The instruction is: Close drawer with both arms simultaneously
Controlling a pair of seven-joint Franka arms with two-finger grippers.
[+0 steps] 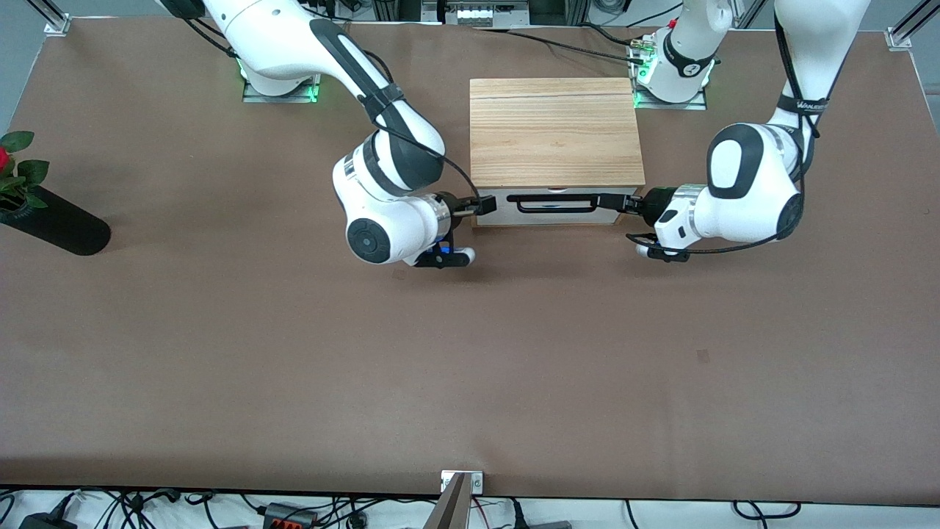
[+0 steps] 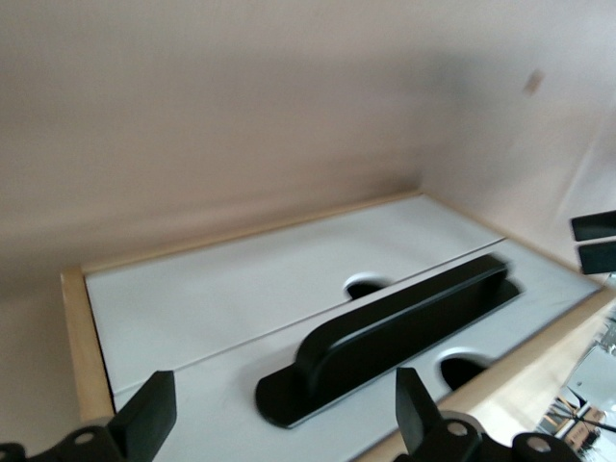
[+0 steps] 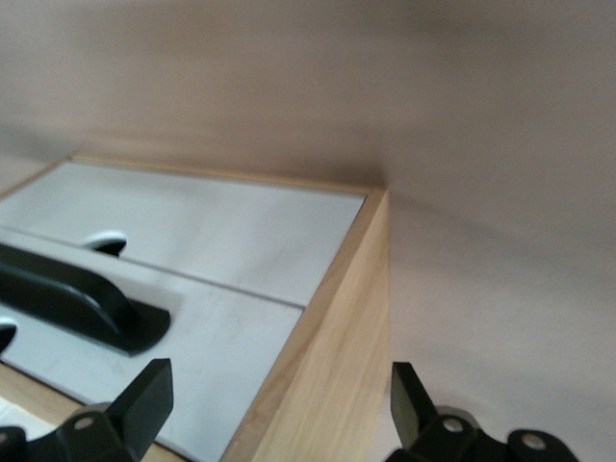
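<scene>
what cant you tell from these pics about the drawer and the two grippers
- Front view: whether the left gripper or right gripper touches the drawer; too small.
- Front view: whether the drawer is fully shut; the cabinet top overhangs it.
- Both wrist views: the gripper bodies, cut off by the frame edge.

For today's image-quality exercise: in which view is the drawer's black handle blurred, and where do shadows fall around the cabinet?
Left wrist view: the black bar handle is soft and smeared at its end, and the tabletop above is hazy. Right wrist view: similar softness on the white drawer front. Front view: sharp, evenly lit, with faint shadow on the table under both arms and before the cabinet.
</scene>
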